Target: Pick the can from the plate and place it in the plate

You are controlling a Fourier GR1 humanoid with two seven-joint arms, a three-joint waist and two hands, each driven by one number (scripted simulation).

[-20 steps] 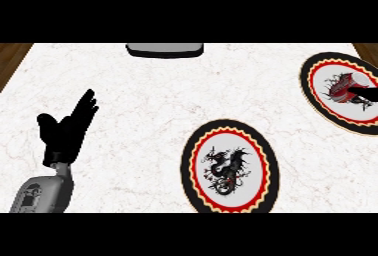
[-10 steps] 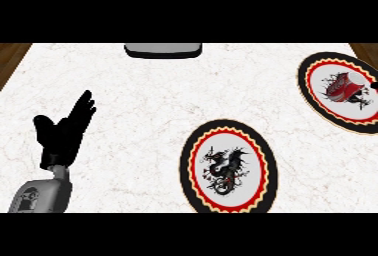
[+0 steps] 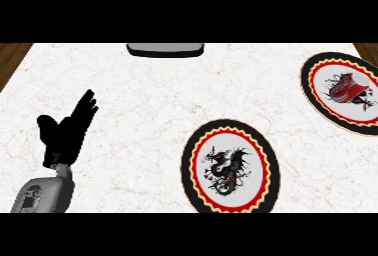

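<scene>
Two plates on desk (image 3: 148,100): near plate (image 3: 189,165), dragon print; far plate (image 3: 306,80) at right, bearing what looked like the red can (image 3: 347,90). Left hand (image 3: 66,132) rested open, fingers up, holding nothing; right hand unseen. You'd have judged the can light, stiff, slick: grasp across its sides.

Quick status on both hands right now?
Left black hand: open, fingers straight, holding nothing, at the view's left.
Right hand: not in view.

Two plates (image 3: 189,167) (image 3: 306,80), one can (image 3: 345,90), one left hand (image 3: 68,132), one grey object (image 3: 165,49).
</scene>
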